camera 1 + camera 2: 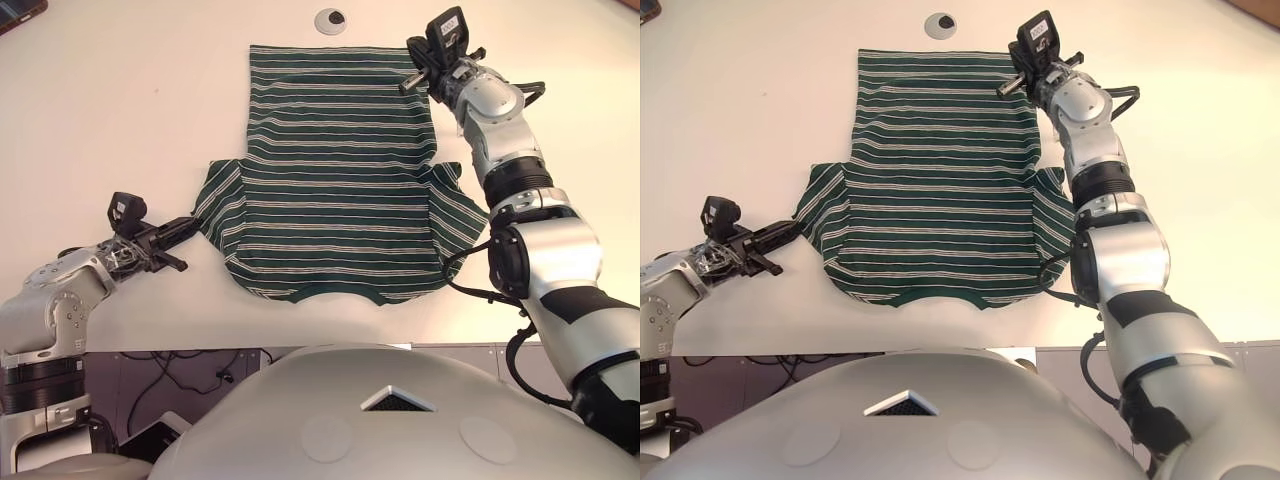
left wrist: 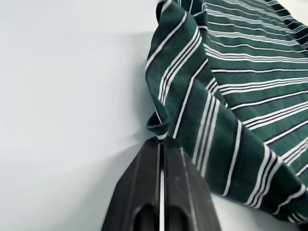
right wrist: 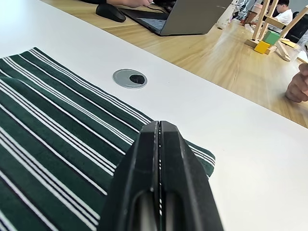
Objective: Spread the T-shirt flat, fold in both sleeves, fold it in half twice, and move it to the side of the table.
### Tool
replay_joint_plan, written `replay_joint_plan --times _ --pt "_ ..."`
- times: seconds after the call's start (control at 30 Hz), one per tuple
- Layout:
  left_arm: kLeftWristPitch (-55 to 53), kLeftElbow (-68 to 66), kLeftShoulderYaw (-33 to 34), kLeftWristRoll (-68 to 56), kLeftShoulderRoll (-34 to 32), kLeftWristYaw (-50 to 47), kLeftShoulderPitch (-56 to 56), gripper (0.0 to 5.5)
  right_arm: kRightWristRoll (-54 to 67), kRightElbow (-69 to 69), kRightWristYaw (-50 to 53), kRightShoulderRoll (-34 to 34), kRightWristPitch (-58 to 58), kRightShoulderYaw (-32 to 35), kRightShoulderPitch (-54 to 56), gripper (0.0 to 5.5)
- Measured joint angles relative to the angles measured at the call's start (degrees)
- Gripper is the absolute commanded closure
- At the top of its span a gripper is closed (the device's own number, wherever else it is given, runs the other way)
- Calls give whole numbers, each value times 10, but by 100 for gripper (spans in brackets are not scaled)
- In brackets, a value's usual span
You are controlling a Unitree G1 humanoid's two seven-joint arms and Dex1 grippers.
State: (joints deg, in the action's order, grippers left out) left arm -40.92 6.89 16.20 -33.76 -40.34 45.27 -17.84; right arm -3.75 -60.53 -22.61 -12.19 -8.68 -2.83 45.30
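Dark green, white-striped cotton T-shirt (image 1: 330,190): spread flat at the middle of the white tabletop (image 1: 120,120), hem toward the far edge, collar toward the near edge, both sleeves out.

Left end effector (image 1: 188,224): fingers pressed together, pinching the tip of the left sleeve.

Right end effector (image 1: 408,85): fingers closed at the far right hem corner; any cloth caught cannot be told.

Round grey cable grommet (image 1: 330,20): just beyond the hem.

dark green white-striped t-shirt (image 1: 335,190) lies spread flat, neckline nearest, hem farthest.
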Motion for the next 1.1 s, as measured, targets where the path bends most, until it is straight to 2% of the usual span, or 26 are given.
replay_joint_plan --times 0.1,0.17,0.27,0.4,0.53,0.67,0.77,0.87,0.93,1.03,1.1 --pt "15 17 23 -17 17 4 -4 549 -3 0 -3 0 -1 0 0 550" --pt "14 75 39 -46 18 18 -7 549 -4 1 -7 -1 -1 0 0 550" --pt "6 138 23 -51 7 16 0 549 -6 1 -9 -2 -1 0 -1 550" --pt "-9 183 -52 -36 18 -16 55 549 -8 5 -10 0 0 -1 -6 550" --pt "-7 185 -154 11 32 -30 94 549 -8 10 -10 0 4 -5 -12 550" --pt "0 156 -240 81 34 -50 88 476 -5 23 -9 -6 55 3 -16 474" --pt "20 153 -251 96 48 -64 73 450 58 104 -89 -56 167 42 -45 412" --pt "31 175 -219 85 70 -86 37 450 108 246 -253 -165 292 45 -136 362" --pt "33 203 -162 59 85 -106 26 450 126 307 -337 -250 371 45 -214 362" --pt "33 238 -121 32 101 -125 18 450 172 381 -441 -316 452 45 -280 362" --pt "33 241 -107 30 103 -132 9 450 192 405 -497 -350 465 43 -306 362"
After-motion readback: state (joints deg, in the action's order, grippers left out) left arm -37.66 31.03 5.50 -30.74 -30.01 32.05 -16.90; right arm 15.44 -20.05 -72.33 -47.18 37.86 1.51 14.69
